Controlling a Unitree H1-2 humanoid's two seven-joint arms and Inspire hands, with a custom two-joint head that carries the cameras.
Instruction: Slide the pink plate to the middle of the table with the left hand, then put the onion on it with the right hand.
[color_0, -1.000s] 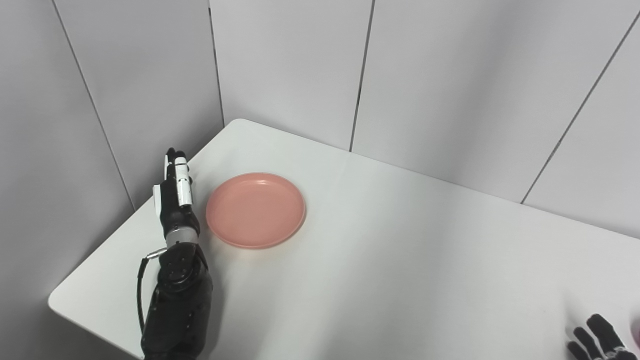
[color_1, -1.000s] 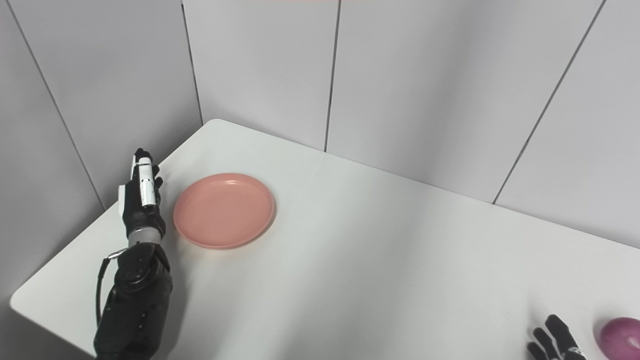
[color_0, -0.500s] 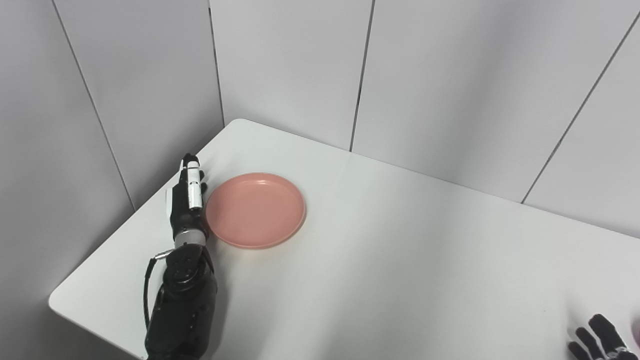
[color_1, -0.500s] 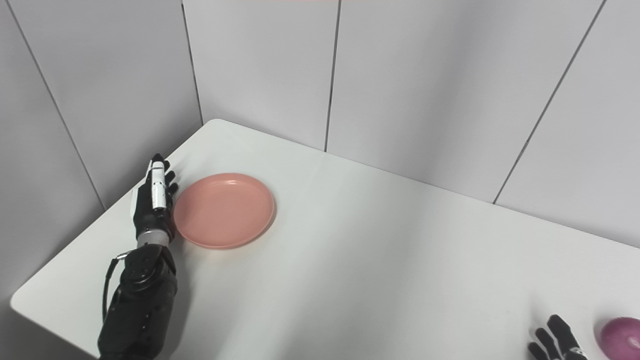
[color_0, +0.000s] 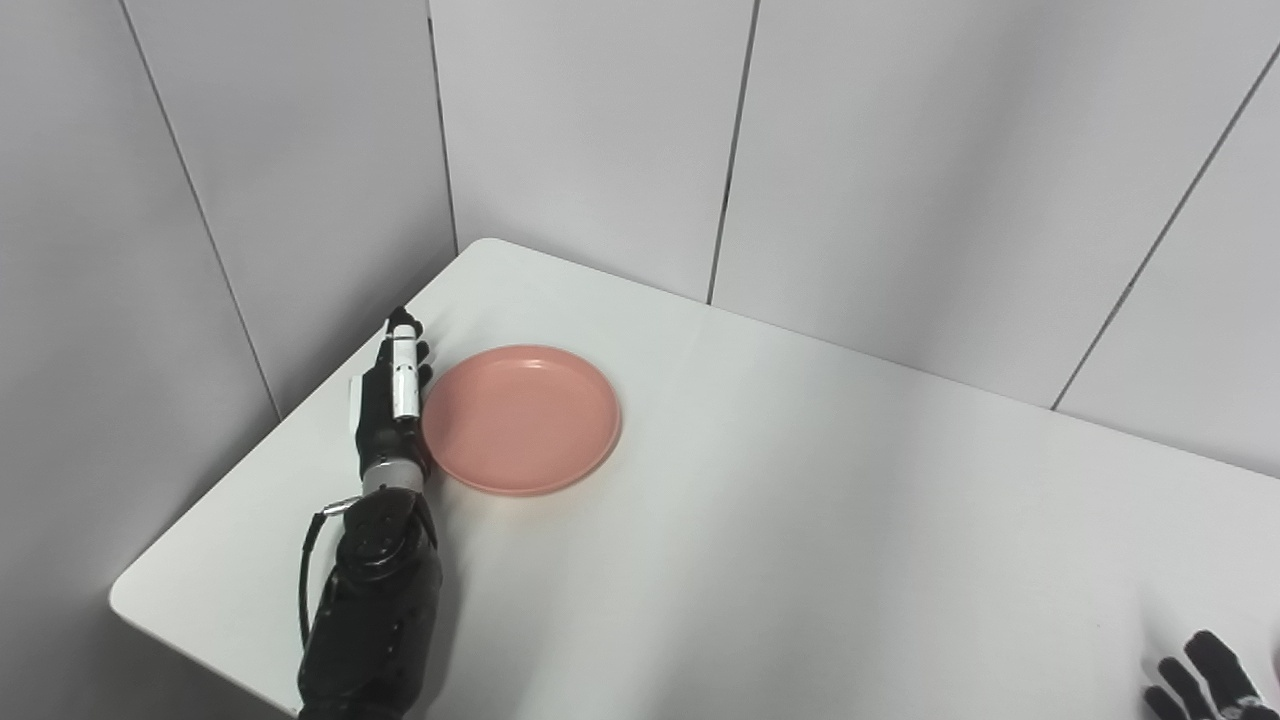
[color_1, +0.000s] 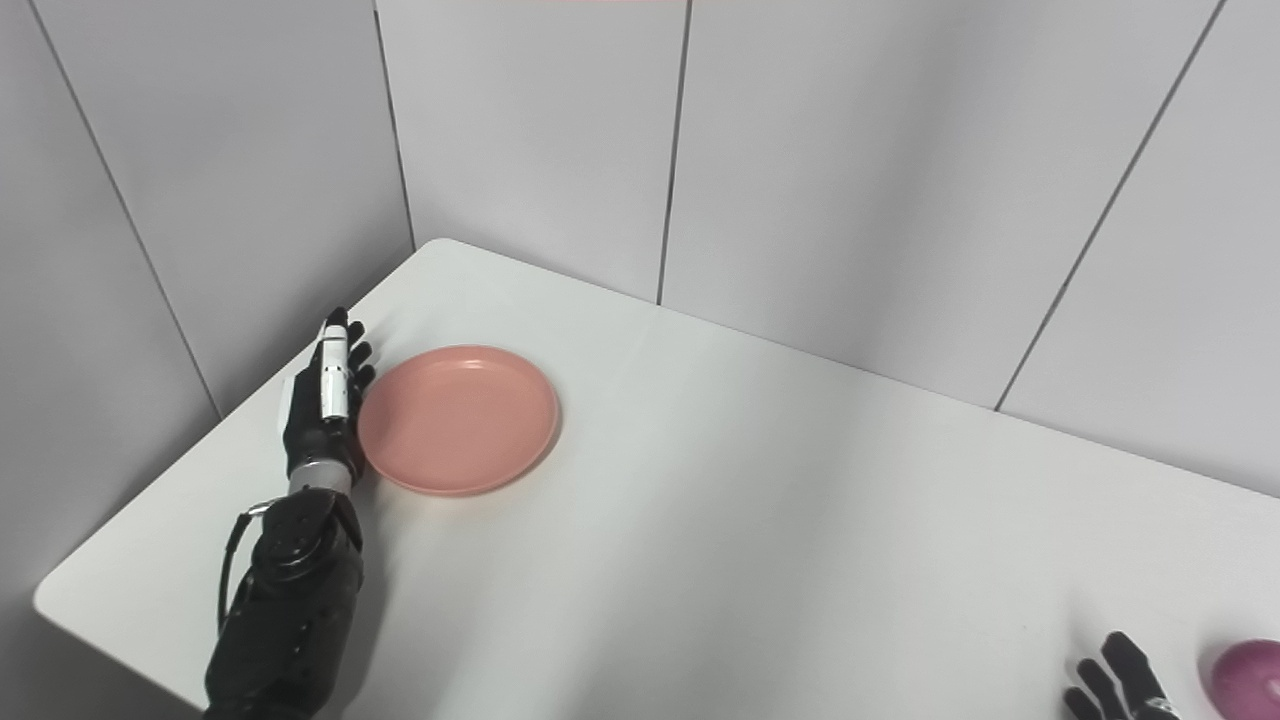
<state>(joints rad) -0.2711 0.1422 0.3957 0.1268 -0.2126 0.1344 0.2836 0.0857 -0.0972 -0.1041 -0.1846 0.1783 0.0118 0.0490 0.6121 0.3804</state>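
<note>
The pink plate (color_0: 522, 418) lies flat on the white table (color_0: 800, 520), near its far left corner. My left hand (color_0: 390, 400) stands edge-on with straight fingers, pressed against the plate's left rim and holding nothing. A purple onion (color_1: 1248, 678) rests at the bottom right, cut by the picture's edge. Just left of it, only the spread fingertips of my right hand (color_1: 1115, 685) show, apart from the onion.
Grey wall panels (color_0: 600, 150) close in the table at the back and left. The table's left edge runs just left of my left hand. Bare white tabletop stretches between the plate and the onion.
My left hand has moved right until it touches the plate's left rim. The whole picture shifted a little rightward, so the camera moved. The plate and right hand stayed put.
</note>
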